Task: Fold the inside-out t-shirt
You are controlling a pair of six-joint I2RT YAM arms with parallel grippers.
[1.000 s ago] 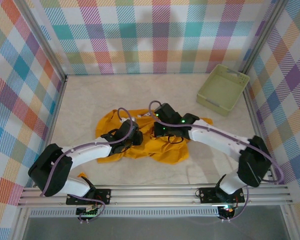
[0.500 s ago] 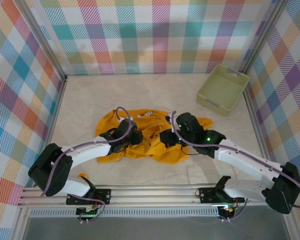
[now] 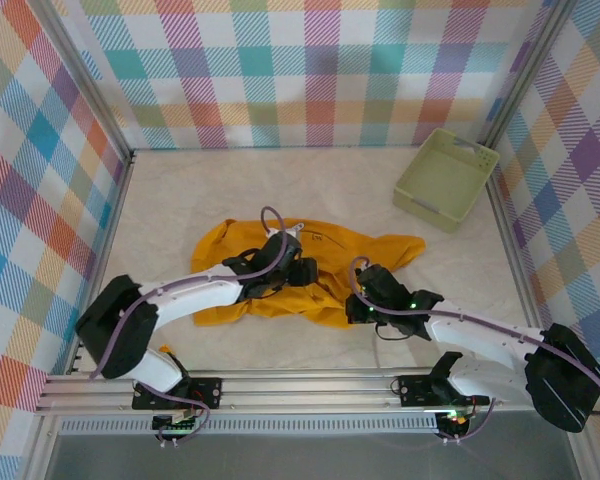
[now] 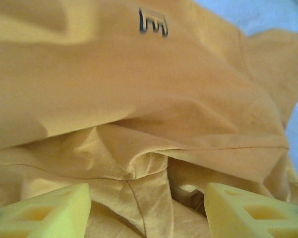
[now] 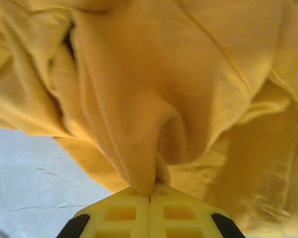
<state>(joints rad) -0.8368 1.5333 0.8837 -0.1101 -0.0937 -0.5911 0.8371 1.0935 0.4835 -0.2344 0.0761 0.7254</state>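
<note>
On the worktop (image 3: pixel 230 190) the inside-out t-shirt (image 3: pixel 325 295) sprawls left to right. Right fingers (image 5: pixel 124 213) pinch a fold at its near edge; left fingers (image 4: pixel 49 210) gape wide over its middle.

Robot lab cell: plaid backdrop walls (image 3: pixel 320 70), aluminium frame rail (image 3: pixel 310 385), pale tabletop (image 3: pixel 180 190).

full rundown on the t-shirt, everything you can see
The t-shirt is mustard-orange, soft-looking cloth with seams showing and a small dark mark. It lies crumpled and unfolded in the middle of the table. The right gripper has its fingers shut on a pinched fold at the shirt's near edge. The left gripper is open over wrinkled cloth.
</note>
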